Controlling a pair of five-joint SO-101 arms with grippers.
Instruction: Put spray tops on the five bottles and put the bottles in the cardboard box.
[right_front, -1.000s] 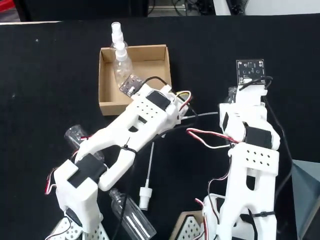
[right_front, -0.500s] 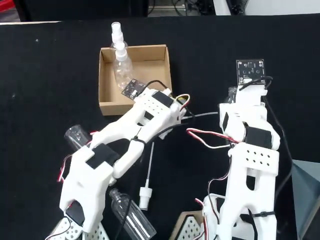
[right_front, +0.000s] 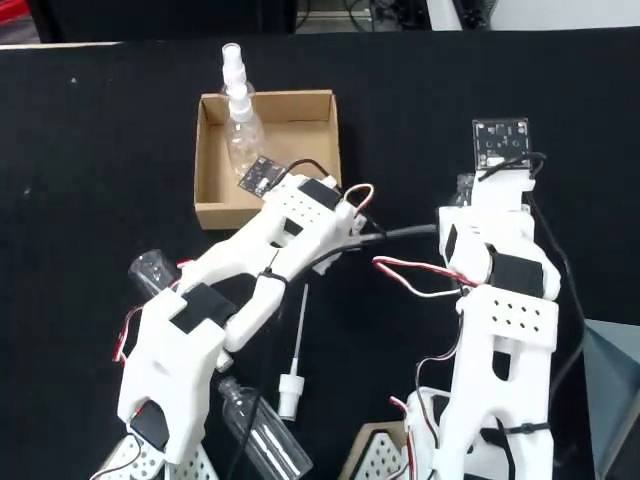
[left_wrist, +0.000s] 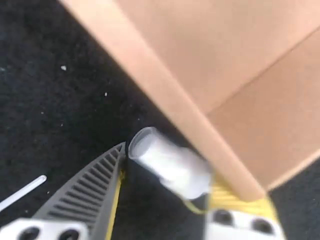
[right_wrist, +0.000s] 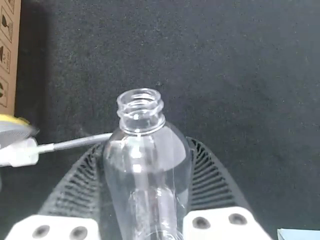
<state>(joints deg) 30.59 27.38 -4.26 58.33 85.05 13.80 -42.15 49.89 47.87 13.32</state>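
Beside cardboard box (left_wrist: 150, 75) | left gripper (left_wrist: 167, 172) open around white cylindrical spray top (left_wrist: 170, 162) | right gripper (right_wrist: 146, 149) clamps clear threaded-neck bottle (right_wrist: 142, 125)

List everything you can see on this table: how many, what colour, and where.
table: one, black, under everything
box: one, brown, far side of the table
bottles: five, clear; two in the box, one open in the right tool, two lying by the left arm
spray tops: four, white; two on the boxed bottles, one at the left tool, one loose between the arms
grey-blue object: one, near right corner
arms: two, white, side by side
left tool: open, beside the box wall
right tool: shut
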